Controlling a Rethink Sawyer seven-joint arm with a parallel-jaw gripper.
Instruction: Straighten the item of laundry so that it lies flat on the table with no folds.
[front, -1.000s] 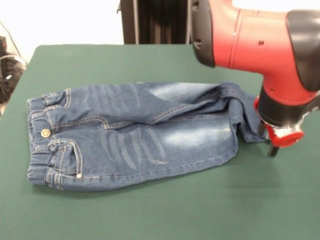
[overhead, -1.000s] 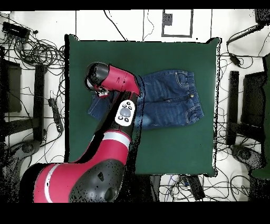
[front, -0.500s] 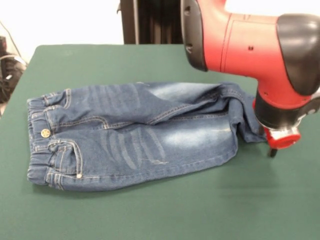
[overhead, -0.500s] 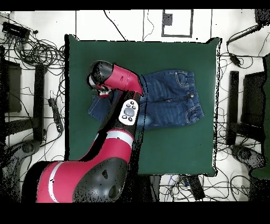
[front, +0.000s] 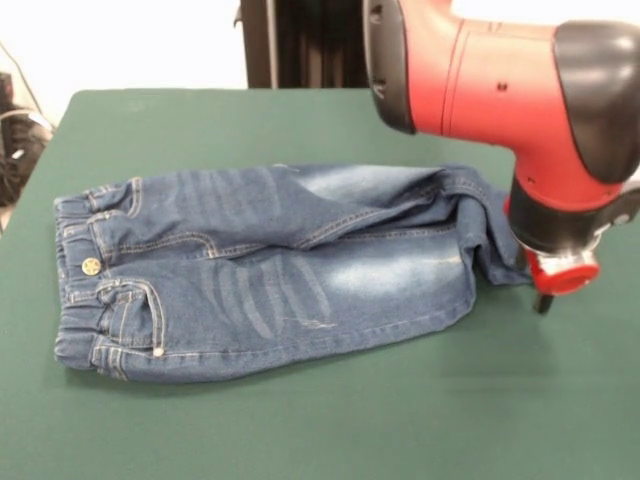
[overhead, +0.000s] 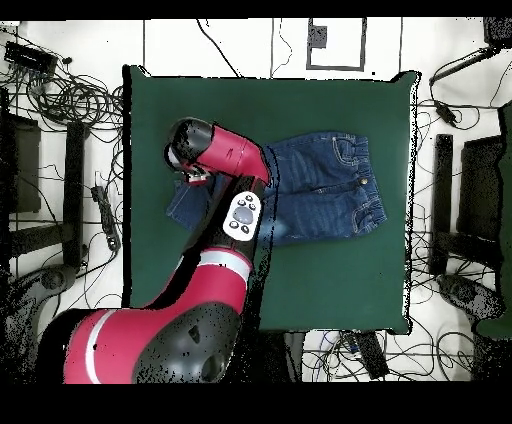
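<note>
The item of laundry (front: 270, 270), a small pair of blue jeans with faded patches, lies on the green table (front: 320, 420). In the front view its elastic waistband and brass button are at the left, and its legs run to the right. The leg ends are bunched and folded over at the right. My gripper (front: 541, 292) hangs low at that folded end, right beside the hem and close to the table top. The red wrist hides most of it. In the overhead view the arm (overhead: 225, 155) covers the middle of the legs of the item of laundry (overhead: 325, 185).
Bare green table (overhead: 330, 270) surrounds the jeans on all sides. Cables and dark equipment (overhead: 60, 90) lie on the floor around the table. A dark stand (front: 300, 45) rises behind the far edge.
The arm's head has shifted slightly left in the front view while the gripper stayed by the folded leg end. The jeans have not moved.
</note>
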